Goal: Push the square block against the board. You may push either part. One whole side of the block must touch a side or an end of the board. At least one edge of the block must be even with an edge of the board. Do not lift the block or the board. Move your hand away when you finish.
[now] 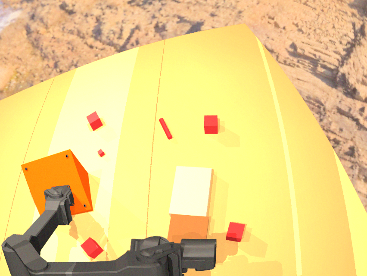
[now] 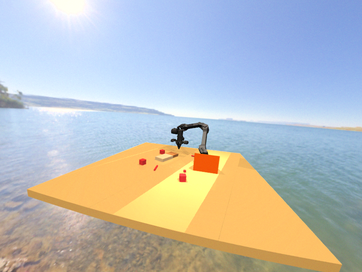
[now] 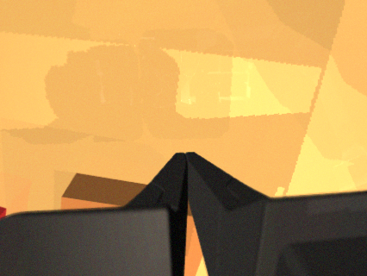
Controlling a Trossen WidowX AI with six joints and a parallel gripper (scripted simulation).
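A pale cream board [image 1: 191, 191] [image 2: 163, 157] lies flat on the table. The orange-brown square block [image 1: 188, 227] [image 2: 173, 154] [image 3: 105, 190] lies against its near end in the top view; no gap shows there. Their right edges look nearly even, and the left edges look close to even. The arm hides the block's near part in the top view. My gripper [image 2: 179, 147] [image 3: 184, 161] is shut and empty. It hangs above the table past the block's far side from the board, touching neither piece. Its fingertips are hidden in the top view.
An orange box [image 1: 44, 178] [image 2: 206, 163] stands by the arm's base. Red cubes [image 1: 235, 231] [image 1: 91, 248] [image 1: 210, 124] [image 1: 94, 121], a tiny red cube [image 1: 101, 152] and a red rod [image 1: 165, 128] lie around the two pieces. The nearest cube is right of the block.
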